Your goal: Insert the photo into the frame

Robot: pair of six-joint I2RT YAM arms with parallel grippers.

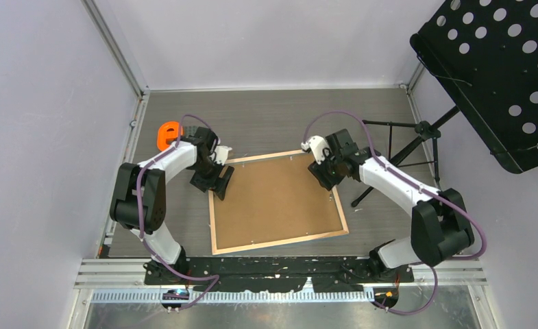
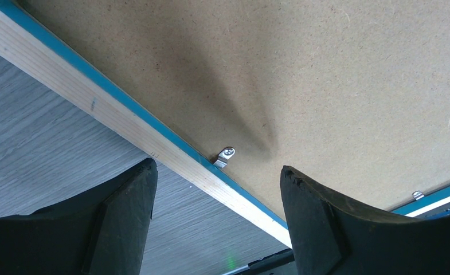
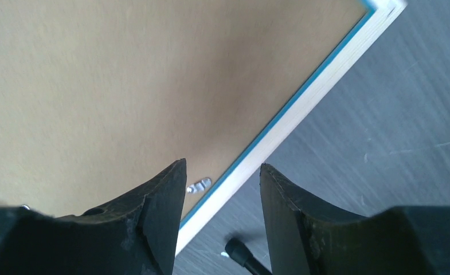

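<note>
The frame (image 1: 279, 242) lies face down on the table, its light wood rim up and a brown backing board (image 1: 276, 199) filling it. The photo is hidden. My left gripper (image 1: 218, 179) stands open over the frame's left rim (image 2: 96, 109), one finger above the table and the other above the board (image 2: 325, 69), with a small metal clip (image 2: 226, 154) between them. My right gripper (image 1: 323, 175) is open astride the right rim (image 3: 320, 86), close to another clip (image 3: 199, 185). Neither gripper (image 2: 218, 167) (image 3: 222, 166) holds anything.
An orange object (image 1: 168, 134) lies at the back left, behind the left arm. A black perforated music stand (image 1: 499, 75) leans in from the right. Its tripod legs (image 1: 396, 154) reach the table by the frame's right side, one foot (image 3: 239, 252) under my right gripper.
</note>
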